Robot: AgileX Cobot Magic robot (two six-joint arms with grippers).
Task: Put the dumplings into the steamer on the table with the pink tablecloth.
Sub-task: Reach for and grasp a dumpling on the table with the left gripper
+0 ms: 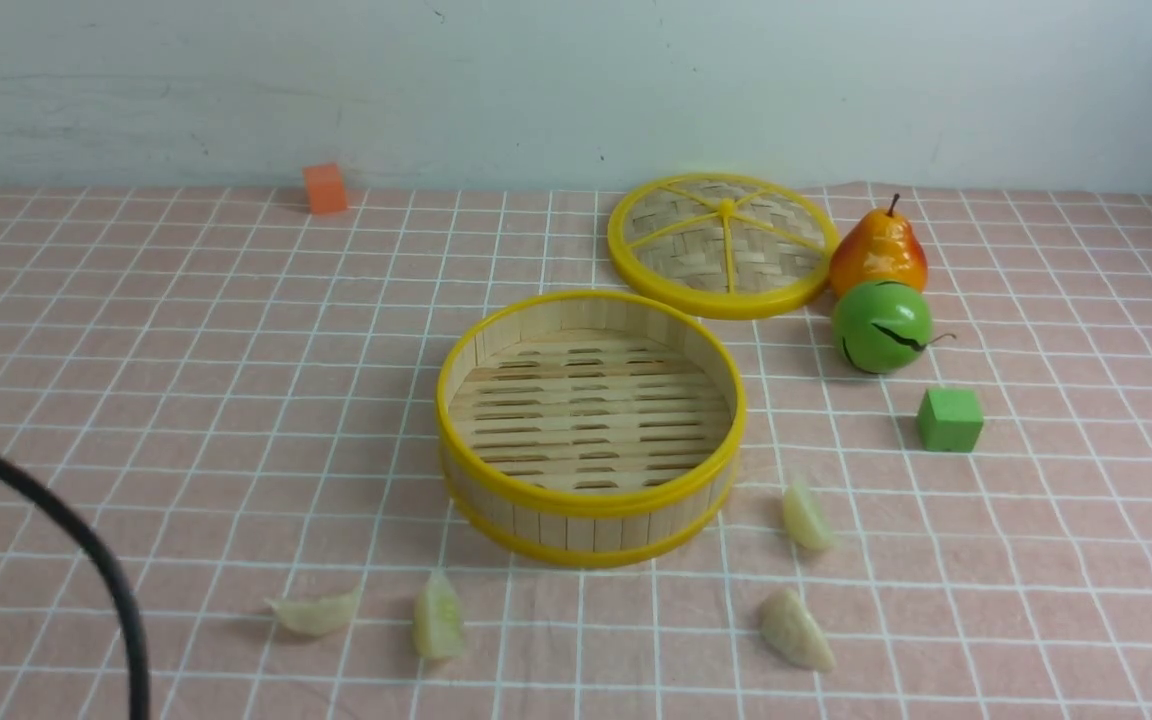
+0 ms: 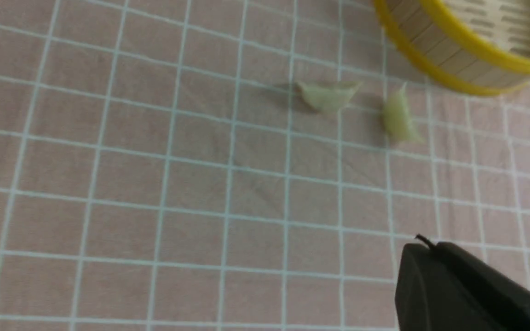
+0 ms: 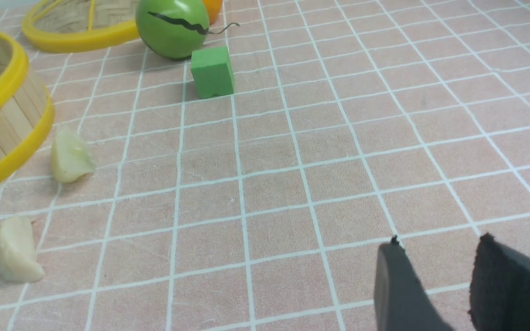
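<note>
Steamer (image 1: 591,503) at middle of tabletop (image 1: 186,350). Four dumplings (image 1: 438,617) lie on near side of it, two left, two right. Left jaws pressed together; right jaws spread.

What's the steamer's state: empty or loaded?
Empty. The steamer shows a bare slat floor; all four dumplings lie outside it on the pink tablecloth.

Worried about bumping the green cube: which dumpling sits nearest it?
The dumpling just right of the steamer, the farthest back of the four.
</note>
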